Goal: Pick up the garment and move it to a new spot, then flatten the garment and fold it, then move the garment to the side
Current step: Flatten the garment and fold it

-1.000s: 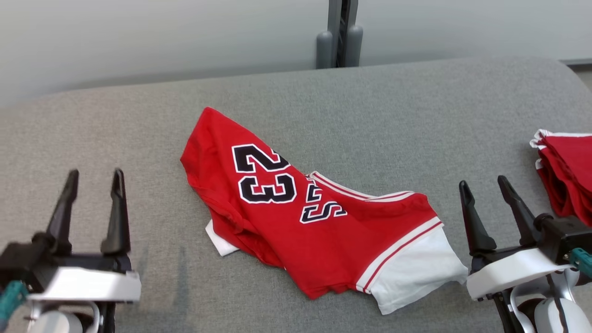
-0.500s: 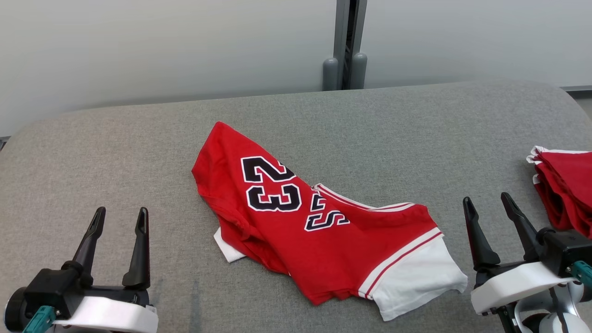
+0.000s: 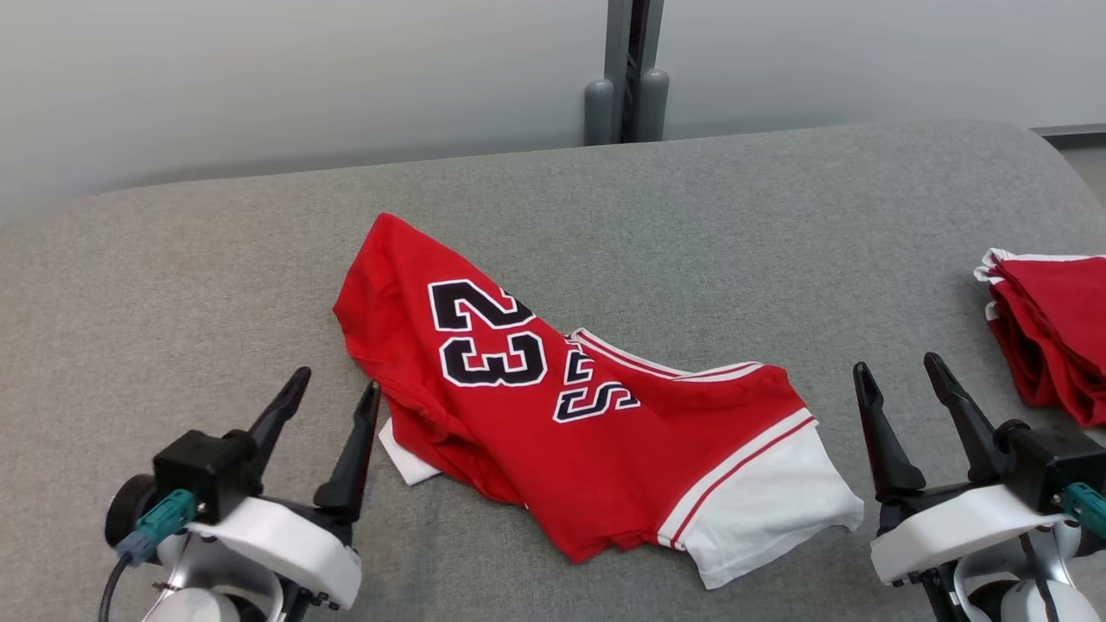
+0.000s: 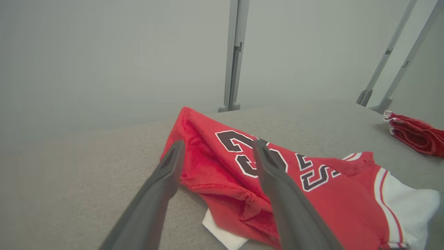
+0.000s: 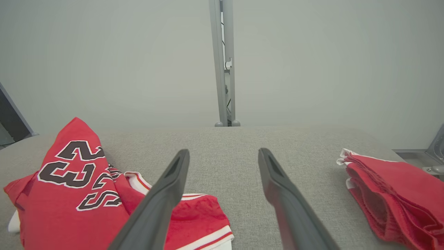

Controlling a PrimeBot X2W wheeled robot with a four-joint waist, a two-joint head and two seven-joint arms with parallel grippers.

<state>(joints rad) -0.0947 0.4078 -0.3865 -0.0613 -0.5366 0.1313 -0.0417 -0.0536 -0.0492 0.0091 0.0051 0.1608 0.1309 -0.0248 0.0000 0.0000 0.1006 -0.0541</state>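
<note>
The garment (image 3: pixel 587 432) lies around the middle of the tabletop (image 3: pixel 734 199), running slantwise from its far left end to its right end, which lies nearer the front edge. A stack of folded cloth (image 3: pixel 1050 337) lies at the right edge, well apart from the garment. The left gripper (image 3: pixel 337 387) stands near the front edge, left of the middle, with its fingertips just beside the garment's left side. The right gripper (image 3: pixel 894 367) stands near the front right corner, between the garment and the stack of folded cloth. Behind the far edge a post (image 3: pixel 624 78) rises in front of a wall (image 3: pixel 259 78).

The left end effector (image 3: pixel 338 380) has dark fingers (image 3: pixel 350 466), white casing (image 3: pixel 285 544), teal plug (image 3: pixel 164 516).
</note>
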